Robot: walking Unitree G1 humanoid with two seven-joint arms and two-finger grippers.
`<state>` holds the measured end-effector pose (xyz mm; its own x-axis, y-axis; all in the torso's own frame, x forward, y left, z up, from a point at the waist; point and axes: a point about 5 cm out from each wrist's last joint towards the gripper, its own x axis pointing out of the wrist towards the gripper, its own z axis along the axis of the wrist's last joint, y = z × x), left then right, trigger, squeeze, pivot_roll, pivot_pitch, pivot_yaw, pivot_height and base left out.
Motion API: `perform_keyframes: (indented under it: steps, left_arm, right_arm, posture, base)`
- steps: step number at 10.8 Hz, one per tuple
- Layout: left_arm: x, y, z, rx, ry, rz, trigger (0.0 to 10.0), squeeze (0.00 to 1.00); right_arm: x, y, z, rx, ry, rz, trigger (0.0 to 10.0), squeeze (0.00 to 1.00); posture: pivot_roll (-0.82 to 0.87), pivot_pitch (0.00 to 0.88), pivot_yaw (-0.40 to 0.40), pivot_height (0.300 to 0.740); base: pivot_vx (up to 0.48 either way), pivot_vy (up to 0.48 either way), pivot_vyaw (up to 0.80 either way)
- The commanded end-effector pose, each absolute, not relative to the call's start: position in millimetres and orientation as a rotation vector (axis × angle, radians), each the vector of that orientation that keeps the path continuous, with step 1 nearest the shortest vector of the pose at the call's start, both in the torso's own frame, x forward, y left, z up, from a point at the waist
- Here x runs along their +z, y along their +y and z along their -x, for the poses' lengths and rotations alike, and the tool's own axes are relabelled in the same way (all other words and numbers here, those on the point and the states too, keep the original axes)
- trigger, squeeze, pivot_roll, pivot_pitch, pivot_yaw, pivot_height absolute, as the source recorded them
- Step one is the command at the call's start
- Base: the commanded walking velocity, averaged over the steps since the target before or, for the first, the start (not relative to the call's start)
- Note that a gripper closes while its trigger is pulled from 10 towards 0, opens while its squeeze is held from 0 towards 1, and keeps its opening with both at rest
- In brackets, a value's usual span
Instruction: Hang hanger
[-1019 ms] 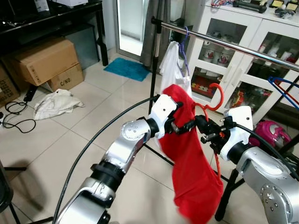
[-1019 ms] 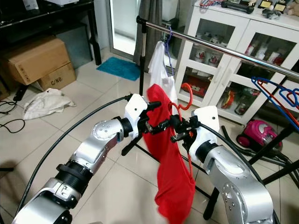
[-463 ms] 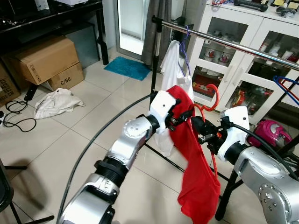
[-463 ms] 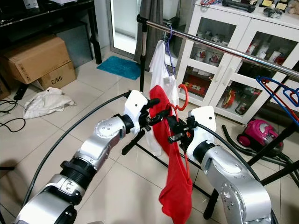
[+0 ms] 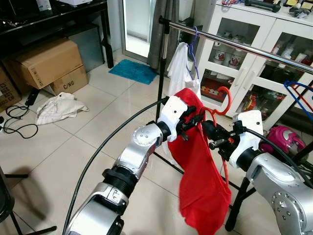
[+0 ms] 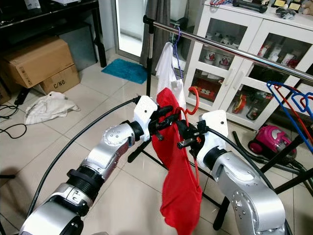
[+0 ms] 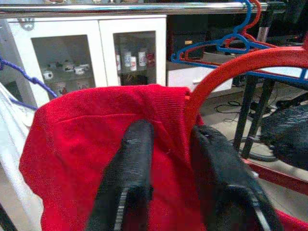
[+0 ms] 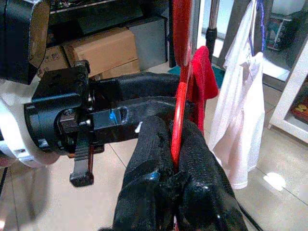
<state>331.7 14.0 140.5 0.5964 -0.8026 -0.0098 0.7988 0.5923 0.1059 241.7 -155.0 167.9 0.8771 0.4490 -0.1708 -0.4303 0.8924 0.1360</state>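
While right gripper (image 8: pixel 175 159) pinches red hanger (image 8: pixel 181 72); left gripper (image 7: pixel 168 159) is open at red garment (image 7: pixel 86 144).

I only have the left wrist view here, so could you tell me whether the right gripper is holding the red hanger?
Observer: Yes, the right gripper is shut on the red hanger.
Operator: Where is the hook relative to the rail?
Observer: The hook is below the metal rail, not yet on it.
Operator: What else hangs there?
Observer: A white garment on a purple hanger, near the rail's left end.
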Motion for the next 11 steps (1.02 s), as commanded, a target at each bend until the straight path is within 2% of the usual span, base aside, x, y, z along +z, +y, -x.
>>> perform_keyframes:
  steps: [1, 5, 11]
  left_arm:
    - [141, 25, -341, -0.862, -0.014, -0.12, 0.0, 0.0]
    - [141, 35, -345, -0.831, -0.012, -0.125, 0.0, 0.0]
    - [153, 61, -330, -0.882, -0.039, -0.176, 0.0, 0.0]
  right_arm:
    - [178, -147, -240, 0.524, 0.163, -0.111, 0.0, 0.0]
    - [177, -148, -243, 0.517, 0.164, -0.11, 0.0, 0.0]
    - [166, -175, -258, 0.38, 0.239, -0.011, 0.0, 0.0]
  posture:
    - [-0.01, 0.0, -0.062, 0.74]
    - [-0.01, 0.0, -0.064, 0.74]
    - [0.0, 0.0, -0.053, 0.74]
  base:
    - [0.0, 0.0, 0.0]
    - [0.0, 0.0, 0.0]
    - [0.0, 0.0, 0.0]
